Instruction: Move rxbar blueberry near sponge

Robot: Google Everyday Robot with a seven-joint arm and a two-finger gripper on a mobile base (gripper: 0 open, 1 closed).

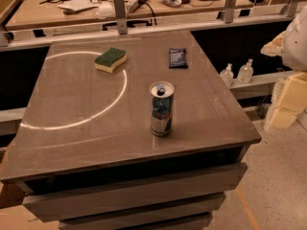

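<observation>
The rxbar (178, 58) lies flat on the table (72, 128), at the far side and a little right of the middle, with the printed face up. The sponge (110, 60) sits to its left at about the same depth, green side up, apart from the bar and touching the far part of a pale ring (122, 87) marked on the table top. A can (161, 109) stands upright nearer to the camera, well apart from both, and its top is open. The gripper (287, 104) is at the right edge of the view, off the table and far from the bar; it is partly cut off, and it is fully open. Two small bottles (227, 74) stand on a ledge behind the table's right side.
</observation>
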